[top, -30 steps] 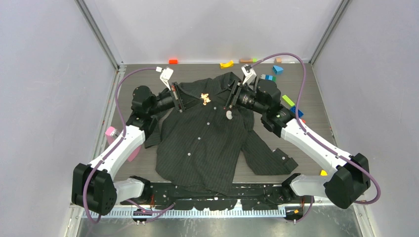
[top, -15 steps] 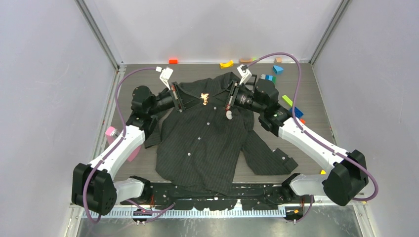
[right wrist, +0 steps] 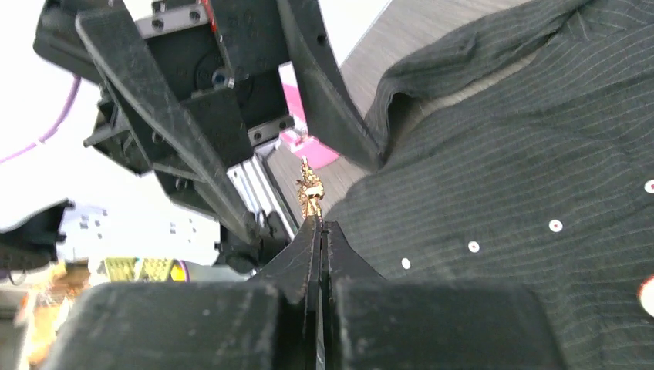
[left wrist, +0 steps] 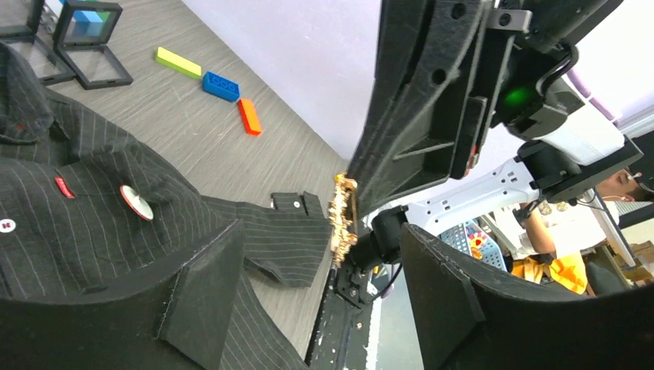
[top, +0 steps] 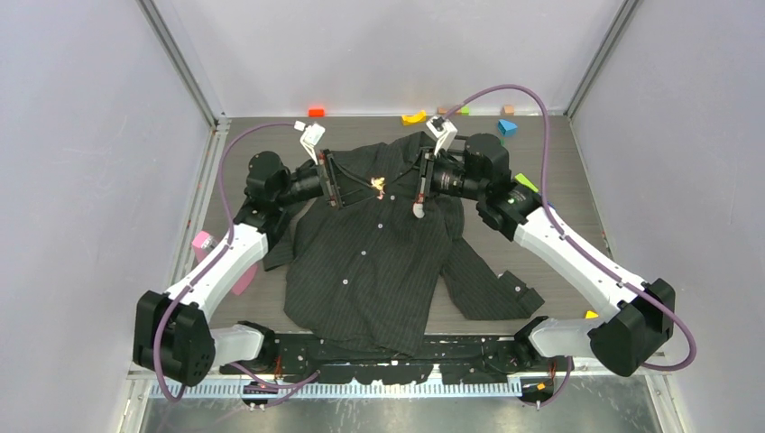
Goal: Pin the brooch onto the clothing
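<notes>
The clothing, a dark pinstriped shirt [top: 370, 271], lies spread on the table, collar to the far side. The small gold brooch [top: 379, 187] hangs above its chest between the two grippers. My right gripper [right wrist: 319, 223] is shut on the brooch [right wrist: 310, 189], which sticks out past its fingertips. My left gripper [left wrist: 324, 293] stands open, its fingers [left wrist: 204, 285] wide on either side of the brooch [left wrist: 340, 220] without touching it. A white round disc [top: 418, 210] rests on the shirt [left wrist: 69, 231] near a tiny red tag [left wrist: 64, 186].
Coloured blocks lie along the back edge: an orange one [top: 316, 112], a yellow one [top: 413, 117] and a blue one [top: 507, 126]. A green block [top: 526, 183] sits behind the right arm. A pink object [top: 200, 242] lies by the left arm.
My left gripper has opened and let go of the brooch. My right gripper has shut on it. Both wrists have shifted slightly.
</notes>
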Robot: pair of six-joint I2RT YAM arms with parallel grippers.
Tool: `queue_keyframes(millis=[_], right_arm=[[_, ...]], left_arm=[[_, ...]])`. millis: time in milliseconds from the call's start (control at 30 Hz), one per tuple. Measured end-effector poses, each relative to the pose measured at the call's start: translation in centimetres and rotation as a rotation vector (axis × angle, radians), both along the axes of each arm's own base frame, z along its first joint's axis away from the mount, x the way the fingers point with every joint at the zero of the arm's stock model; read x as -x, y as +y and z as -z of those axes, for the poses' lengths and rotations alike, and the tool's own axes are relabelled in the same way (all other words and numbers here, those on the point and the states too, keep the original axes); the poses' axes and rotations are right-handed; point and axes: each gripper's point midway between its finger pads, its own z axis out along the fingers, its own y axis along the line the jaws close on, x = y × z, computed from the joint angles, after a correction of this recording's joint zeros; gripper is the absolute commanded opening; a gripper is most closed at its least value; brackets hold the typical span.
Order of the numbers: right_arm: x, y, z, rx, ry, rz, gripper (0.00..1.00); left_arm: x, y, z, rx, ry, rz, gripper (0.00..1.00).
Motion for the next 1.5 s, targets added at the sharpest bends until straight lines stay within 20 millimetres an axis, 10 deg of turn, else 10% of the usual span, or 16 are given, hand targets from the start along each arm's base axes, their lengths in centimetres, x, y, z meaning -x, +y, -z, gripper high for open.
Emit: queue_keyframes(millis=[233,533,800,1233,1500], right_arm=[[2.9,-0.8,-0.2,0.113,-0.021,-0.160,0.01],[5.8,-1.5,-0.4,0.168,-0.014,-0.297,0.01],[6.2,-1.9,-1.0,0.198,-0.041,-0.326,0.01],[6.5,-2.2,-0.3,0.232,-0.029,-0.339,0.00],[6.6,-2.4,0.0,0.247,-0.026,-0.344,0.09]], left_arm=[[0.4,0.0,-0.5,-0.039,-0.040,0.029,0.54],[3.6,-1.0,-1.7,-0.044,-0.110,0.200,0.57],[5.9,-2.0,-1.7,-0.091,-0.147,0.307,0.35],[6.6,-2.3,-0.3,-0.119,-0.113,0.348,0.29],[7.1,-2.8,0.1,-0.123,-0.096,0.375,0.00]])
